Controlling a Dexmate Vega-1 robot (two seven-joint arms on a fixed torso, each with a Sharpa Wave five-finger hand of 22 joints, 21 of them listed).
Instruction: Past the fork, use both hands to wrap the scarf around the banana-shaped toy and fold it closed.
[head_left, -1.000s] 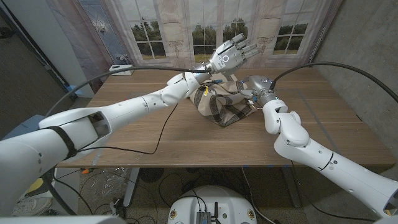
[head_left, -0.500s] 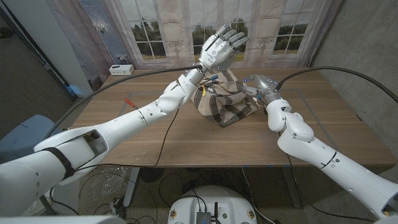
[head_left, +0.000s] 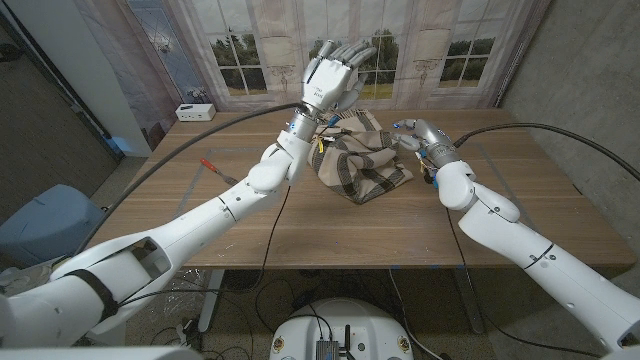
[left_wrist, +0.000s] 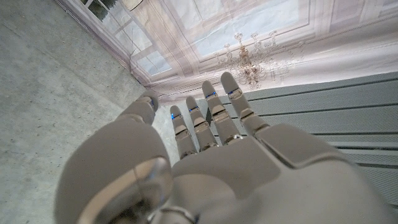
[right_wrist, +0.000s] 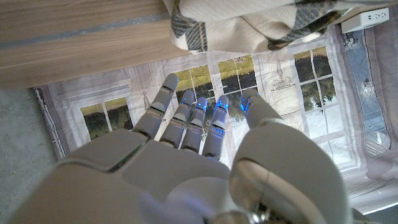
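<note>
- My left hand has a pale grey shell with segmented fingers; small blue lights glow on my fingers.
- My right hand has the same grey casing and blue finger lights.
- My arms are glossy white, rounded segments.
- A black cable runs along my left arm; a black band circles it lower down.

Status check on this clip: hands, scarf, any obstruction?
Left hand open, raised above scarf. Right hand open beside it. Scarf bundled on table, toy not visible. Fork apart.
</note>
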